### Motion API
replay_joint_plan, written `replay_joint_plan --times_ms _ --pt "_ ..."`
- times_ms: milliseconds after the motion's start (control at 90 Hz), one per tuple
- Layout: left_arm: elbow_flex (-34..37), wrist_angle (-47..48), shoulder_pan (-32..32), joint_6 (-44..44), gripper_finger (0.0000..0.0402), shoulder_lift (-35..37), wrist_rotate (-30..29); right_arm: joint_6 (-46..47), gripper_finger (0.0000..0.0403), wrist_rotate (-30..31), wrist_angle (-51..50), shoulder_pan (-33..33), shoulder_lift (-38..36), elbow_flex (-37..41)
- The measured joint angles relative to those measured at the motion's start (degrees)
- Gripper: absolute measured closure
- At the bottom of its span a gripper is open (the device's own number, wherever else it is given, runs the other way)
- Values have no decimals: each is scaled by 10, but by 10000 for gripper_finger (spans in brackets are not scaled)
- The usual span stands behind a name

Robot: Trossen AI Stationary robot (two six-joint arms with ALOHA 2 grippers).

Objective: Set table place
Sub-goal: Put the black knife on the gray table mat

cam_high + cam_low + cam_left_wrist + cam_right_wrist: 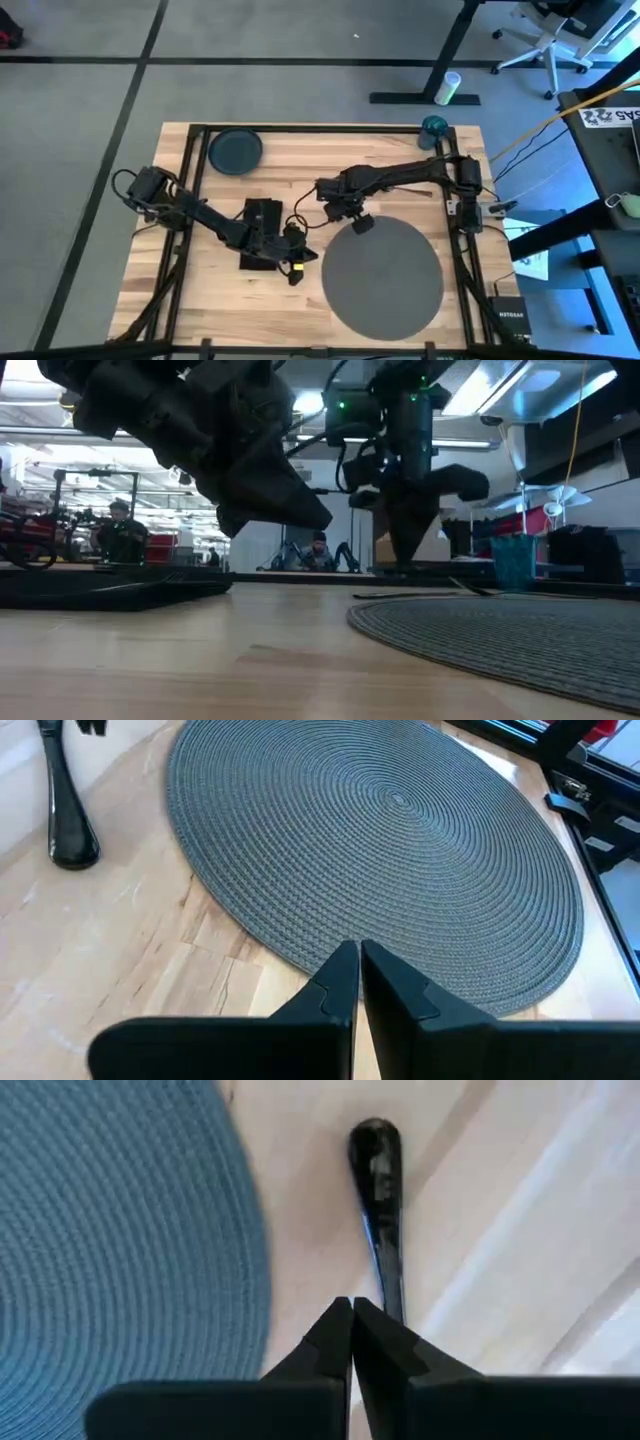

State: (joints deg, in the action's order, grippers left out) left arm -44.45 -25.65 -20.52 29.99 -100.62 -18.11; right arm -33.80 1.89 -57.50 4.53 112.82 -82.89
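The round grey placemat (382, 272) lies on the wooden table (200, 300) at the near right. A dark plate (235, 150) sits at the far left, a teal cup (433, 127) at the far right, and a black napkin (262, 235) under my left arm. My right gripper (352, 1305) is shut on nothing, above a dark glossy utensil (378, 1190) just beyond the placemat's far-left rim; whether it is fork, knife or spoon I cannot tell. My left gripper (358, 952) is shut on nothing, above the table beside the placemat's left rim (300, 945). The utensil's thin shaft (392, 1302) passes below my right gripper's two fingertips. The fingers point down and are clear of the shaft. The widened, rounded end (73, 840) reaches away from the fingers, on the wood beside the placemat.
Black metal rails (190, 160) edge the table top. Bare wood (200, 300) lies near the front left. Thin metal cutlery (470, 588) shows by the placemat's far side in the low view. People sit in the room behind the table (120, 530).
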Motion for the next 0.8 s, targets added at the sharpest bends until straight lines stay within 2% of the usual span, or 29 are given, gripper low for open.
replay_joint_plan --times_ms 178,367,511,800 --pt "0 15 -7 10 402 0 -19 21 403 57 -10 34 -1 55" --pt "0 73 8 72 402 0 -80 53 403 101 15 87 -1 116" --pt "0 106 36 96 402 0 -100 64 402 105 49 105 -5 136" --pt "0 106 81 59 402 0 -98 41 402 100 125 107 -5 140"
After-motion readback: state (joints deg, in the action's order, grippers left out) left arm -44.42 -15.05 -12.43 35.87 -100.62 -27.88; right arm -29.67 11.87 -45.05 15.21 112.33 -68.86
